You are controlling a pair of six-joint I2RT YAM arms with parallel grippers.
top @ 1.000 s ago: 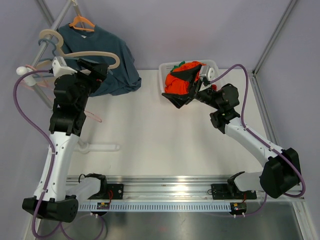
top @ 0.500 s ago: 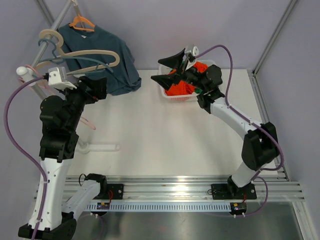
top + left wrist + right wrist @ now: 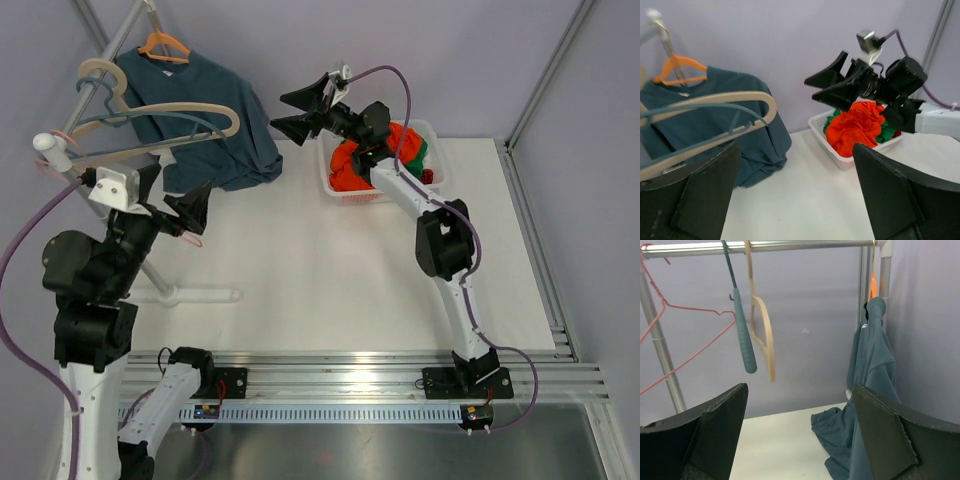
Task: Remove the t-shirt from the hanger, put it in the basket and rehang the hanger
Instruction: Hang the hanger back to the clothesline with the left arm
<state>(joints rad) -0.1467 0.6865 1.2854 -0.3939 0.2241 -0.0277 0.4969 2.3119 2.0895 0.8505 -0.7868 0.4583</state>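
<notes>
Left arm: drawn back toward near-left corner since a second ago. Left hand [image 3: 172, 195] spread wide, empty, clear of rack.
Counter [image 3: 330, 270]: bare in middle.
Right arm: swung off laundry basket [image 3: 352, 196], red garment left inside, now reaching left along far edge. Right hand [image 3: 280, 112] open, empty, aimed at t-shirt [image 3: 250, 150], just beside it, not touching.
T-shirt: teal, hung on orange hanger [image 3: 163, 45] at far end of rail, hem pooled on counter.
Judgement: approach under way, grasp not begun.
</notes>
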